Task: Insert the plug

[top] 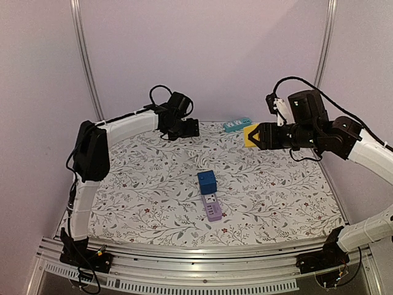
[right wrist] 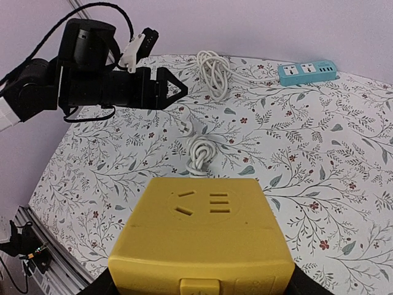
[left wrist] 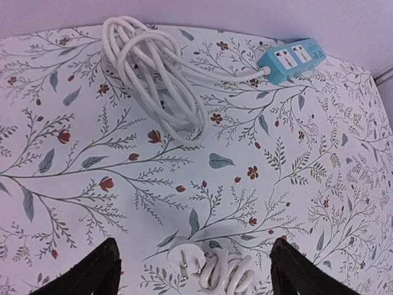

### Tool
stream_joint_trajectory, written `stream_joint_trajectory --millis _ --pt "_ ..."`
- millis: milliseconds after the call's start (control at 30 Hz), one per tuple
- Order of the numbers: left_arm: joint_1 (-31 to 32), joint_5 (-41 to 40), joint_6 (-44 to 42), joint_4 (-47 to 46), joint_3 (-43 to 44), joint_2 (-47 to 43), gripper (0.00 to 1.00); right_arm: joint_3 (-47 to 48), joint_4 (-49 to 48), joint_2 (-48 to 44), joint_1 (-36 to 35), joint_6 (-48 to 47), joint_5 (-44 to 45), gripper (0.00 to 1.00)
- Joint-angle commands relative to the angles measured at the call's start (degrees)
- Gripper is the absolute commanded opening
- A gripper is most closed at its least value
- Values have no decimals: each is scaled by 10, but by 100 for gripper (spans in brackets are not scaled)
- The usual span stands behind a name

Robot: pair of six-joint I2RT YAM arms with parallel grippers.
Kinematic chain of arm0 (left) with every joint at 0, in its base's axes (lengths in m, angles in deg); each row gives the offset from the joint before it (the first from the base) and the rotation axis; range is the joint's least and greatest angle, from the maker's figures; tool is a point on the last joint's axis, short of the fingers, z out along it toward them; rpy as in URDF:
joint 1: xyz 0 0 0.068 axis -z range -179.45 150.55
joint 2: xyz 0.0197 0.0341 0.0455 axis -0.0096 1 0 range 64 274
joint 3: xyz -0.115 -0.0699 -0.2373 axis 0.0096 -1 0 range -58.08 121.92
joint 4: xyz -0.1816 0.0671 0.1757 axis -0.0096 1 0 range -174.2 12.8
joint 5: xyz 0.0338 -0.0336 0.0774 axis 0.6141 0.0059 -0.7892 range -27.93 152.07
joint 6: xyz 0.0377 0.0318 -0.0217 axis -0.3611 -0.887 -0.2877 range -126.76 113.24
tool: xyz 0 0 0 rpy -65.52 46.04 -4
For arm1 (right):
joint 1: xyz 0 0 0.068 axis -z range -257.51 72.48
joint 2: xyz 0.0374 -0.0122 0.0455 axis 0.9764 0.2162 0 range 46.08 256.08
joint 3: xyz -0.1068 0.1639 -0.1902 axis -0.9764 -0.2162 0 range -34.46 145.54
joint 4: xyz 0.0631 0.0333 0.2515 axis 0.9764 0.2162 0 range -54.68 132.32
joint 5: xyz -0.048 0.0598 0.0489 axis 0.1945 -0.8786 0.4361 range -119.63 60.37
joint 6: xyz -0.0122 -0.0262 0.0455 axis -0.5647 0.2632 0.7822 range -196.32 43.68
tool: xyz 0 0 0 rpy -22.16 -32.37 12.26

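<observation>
Plug is lying flat on the floral counter, prongs showing, its own white cord bunched right against it, well apart from the teal power strip at the far edge. My left fingers are spread apart above the plug, gripping nothing. My right fingers are clamped on the yellow socket cube, held up off the counter near the strip.

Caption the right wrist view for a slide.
Right claw holds a yellow socket cube; white plug lies beyond, near the left claw.
</observation>
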State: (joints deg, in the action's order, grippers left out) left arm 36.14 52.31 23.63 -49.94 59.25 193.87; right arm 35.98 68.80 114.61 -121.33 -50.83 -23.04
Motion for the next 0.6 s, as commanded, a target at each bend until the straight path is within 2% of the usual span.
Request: stream_joint_trajectory --millis 0,200,333,567 --pt "-29 33 161 -80 19 46 84 54 8 40 0 16 7 0" --pt "-58 64 259 -146 43 105 83 80 7 79 0 32 29 0" --pt "-77 113 332 -208 37 143 83 87 5 90 0 43 42 0" --pt "-92 152 366 -258 67 203 79 102 7 111 0 46 61 0"
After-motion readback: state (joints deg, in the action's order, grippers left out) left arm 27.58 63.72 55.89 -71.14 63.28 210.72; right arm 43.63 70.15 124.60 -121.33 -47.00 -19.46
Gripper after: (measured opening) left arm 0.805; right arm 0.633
